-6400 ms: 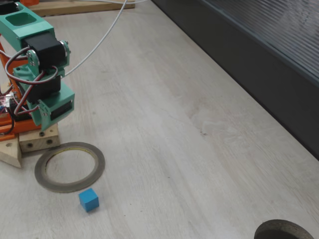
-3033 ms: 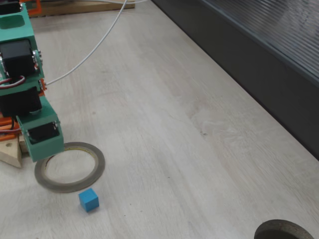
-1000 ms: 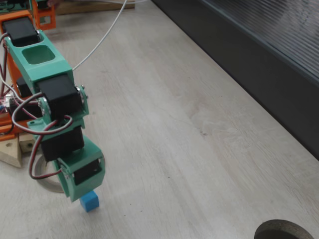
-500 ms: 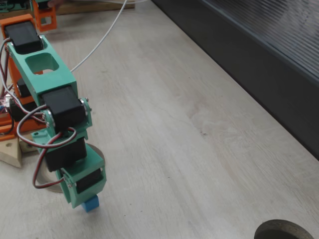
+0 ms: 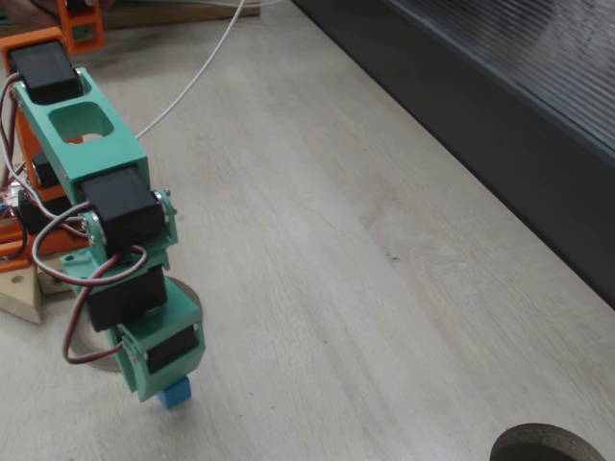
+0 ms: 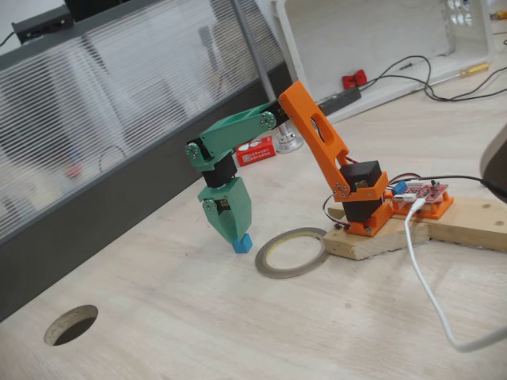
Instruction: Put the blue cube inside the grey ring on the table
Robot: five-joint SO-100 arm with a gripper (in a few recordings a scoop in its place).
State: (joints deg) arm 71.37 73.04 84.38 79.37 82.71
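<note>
Jaws down at the blue cube (image 6: 243, 244), their gap hidden behind the green wrist housing; impossible to tell whether closed on it or merely around it.

Gripper (image 5: 165, 382) pointing straight down, tip right on top of the cube (image 5: 175, 393) on the pale tabletop (image 5: 365, 240). Cube resting on the tabletop just outside the grey ring (image 6: 291, 252), near but apart from its rim, to the left of it in a fixed view. Ring lying flat, mostly covered by the green arm (image 5: 101, 182) in a fixed view, a sliver showing at (image 5: 101, 354). Orange arm link (image 6: 321, 142) rising from a wooden base block (image 6: 396, 233) just beside the ring. White cable (image 6: 432, 293) trailing across the tabletop. Dark round hole (image 6: 71, 325) well apart at the tabletop's near corner.
</note>
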